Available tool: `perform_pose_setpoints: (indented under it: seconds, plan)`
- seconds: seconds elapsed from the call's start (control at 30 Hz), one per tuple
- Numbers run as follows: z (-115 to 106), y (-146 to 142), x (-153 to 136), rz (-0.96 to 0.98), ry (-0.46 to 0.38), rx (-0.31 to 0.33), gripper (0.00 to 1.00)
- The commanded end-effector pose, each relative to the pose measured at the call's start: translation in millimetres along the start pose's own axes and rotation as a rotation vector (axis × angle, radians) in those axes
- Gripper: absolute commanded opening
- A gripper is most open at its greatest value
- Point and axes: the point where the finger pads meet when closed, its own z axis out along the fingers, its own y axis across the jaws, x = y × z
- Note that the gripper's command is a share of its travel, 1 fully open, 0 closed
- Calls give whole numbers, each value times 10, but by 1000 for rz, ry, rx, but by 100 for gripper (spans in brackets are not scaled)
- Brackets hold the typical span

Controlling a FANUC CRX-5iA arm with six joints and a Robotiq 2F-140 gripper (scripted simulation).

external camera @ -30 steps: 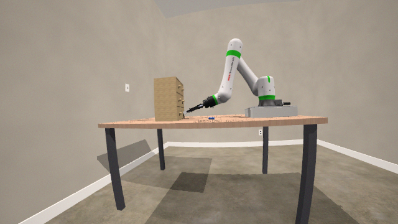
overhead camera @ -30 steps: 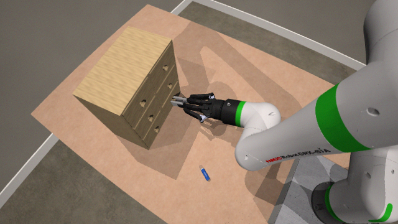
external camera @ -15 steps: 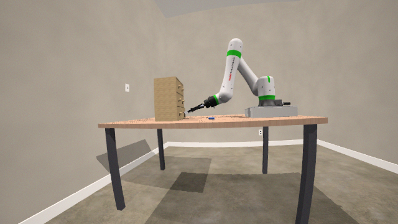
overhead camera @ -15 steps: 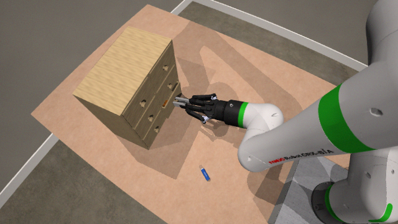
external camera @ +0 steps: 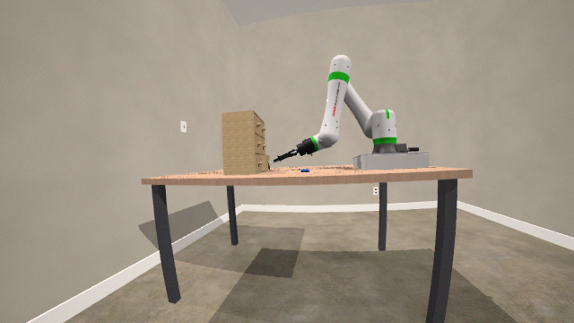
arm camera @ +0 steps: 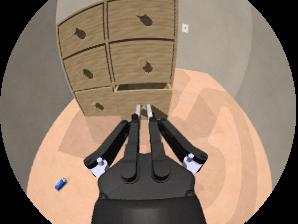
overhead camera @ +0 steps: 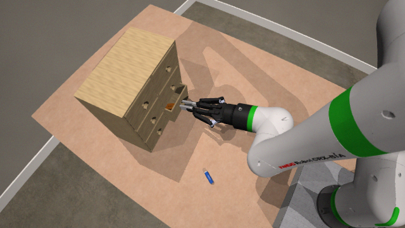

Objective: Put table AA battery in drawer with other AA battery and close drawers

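Observation:
The small wooden chest (overhead camera: 126,69) (external camera: 238,144) (arm camera: 133,23) stands on the table with six drawers in two columns. Its bottom drawer (overhead camera: 180,90) (arm camera: 162,99) on the arm's side is pulled out a little. A small orange thing (overhead camera: 169,106) lies inside it. My gripper (overhead camera: 184,104) (external camera: 270,162) (arm camera: 143,109) is at this drawer's front, shut on its knob, which shows between the fingertips. The blue AA battery (overhead camera: 208,176) (external camera: 305,170) (arm camera: 60,184) lies flat on the table, well away from the chest and the gripper. The other drawers are pushed in.
The chest stands near the far left part of the table (overhead camera: 95,152) (external camera: 314,177). The arm's grey base (overhead camera: 304,196) (external camera: 390,161) stands at the right end. The arm reaches low over the table between base and chest.

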Motion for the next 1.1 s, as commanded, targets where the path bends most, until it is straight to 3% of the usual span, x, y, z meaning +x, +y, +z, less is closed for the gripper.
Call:
perform_pose_setpoints:
  seconds: [0.0,1.07]
  plan:
    - [-33,1,-11,0,0,0,8]
    - [-338,1,-122,0,0,0,8]
